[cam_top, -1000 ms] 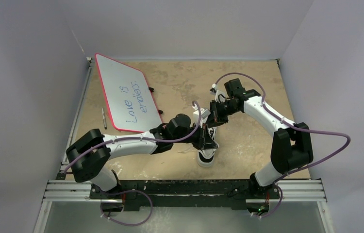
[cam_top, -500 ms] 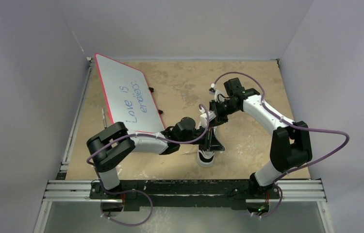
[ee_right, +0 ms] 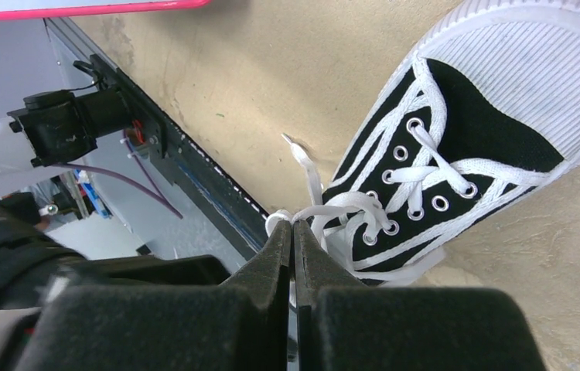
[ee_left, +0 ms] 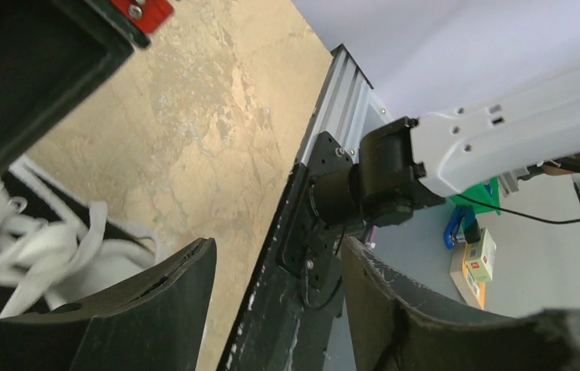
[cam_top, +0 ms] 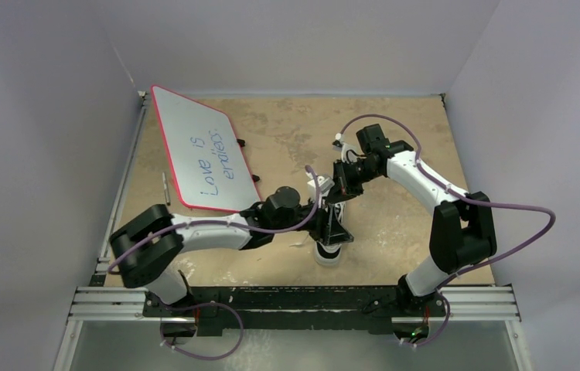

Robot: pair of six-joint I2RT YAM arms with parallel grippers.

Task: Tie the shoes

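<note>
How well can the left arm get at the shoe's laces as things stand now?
Probably yes. The left gripper is open and sits right beside the laces of the shoe, with nothing between them. The right gripper pinches one lace close by, so room may be tight.

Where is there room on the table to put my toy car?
Bare tabletop lies at the far edge, between the whiteboard and the right arm, and near, between the sneaker and that arm's base. The middle is crowded: the left arm meets the right over the sneaker.
</note>
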